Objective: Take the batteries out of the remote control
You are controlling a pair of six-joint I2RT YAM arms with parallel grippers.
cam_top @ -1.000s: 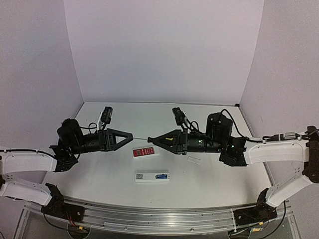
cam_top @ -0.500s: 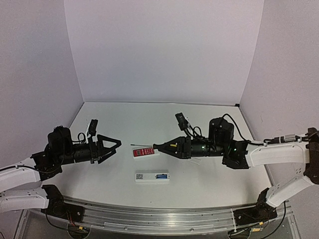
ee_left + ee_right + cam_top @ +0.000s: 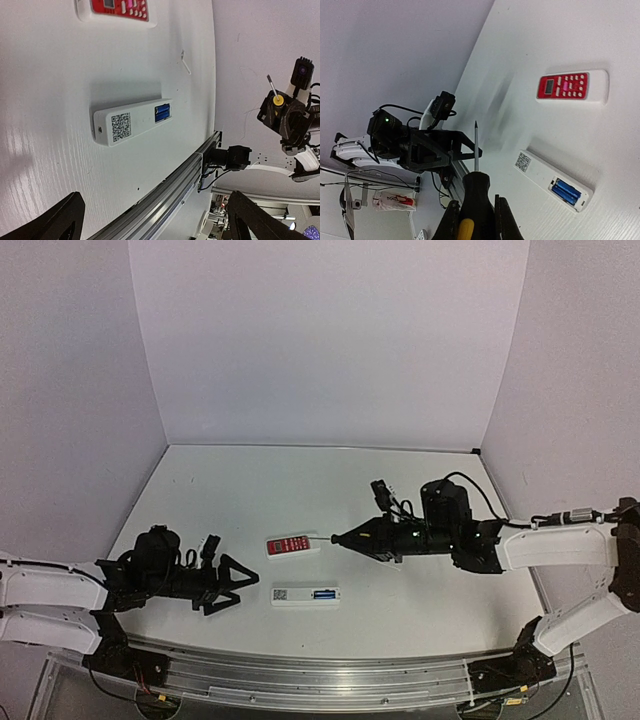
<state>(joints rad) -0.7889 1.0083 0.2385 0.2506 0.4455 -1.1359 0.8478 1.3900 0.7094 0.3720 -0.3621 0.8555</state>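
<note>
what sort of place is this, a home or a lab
Probably a robot lab bench: the left arm and right arm sit on an aluminium rail, and plain walls box in the white table.

Left arm sits low over the tabletop (image 3: 250, 480), left gripper (image 3: 243, 588) pointing right, fingers (image 3: 60, 220) spread wide with nothing between them. Right arm reaches in from the right, right gripper (image 3: 343, 536) pointing left, fingers (image 3: 506, 222) pinched tight on the screwdriver (image 3: 476, 192) handle.

QR-code sticker (image 3: 120, 127) on the back of the white remote control (image 3: 144, 116), red remote (image 3: 120, 7) button markings too small to read
</note>
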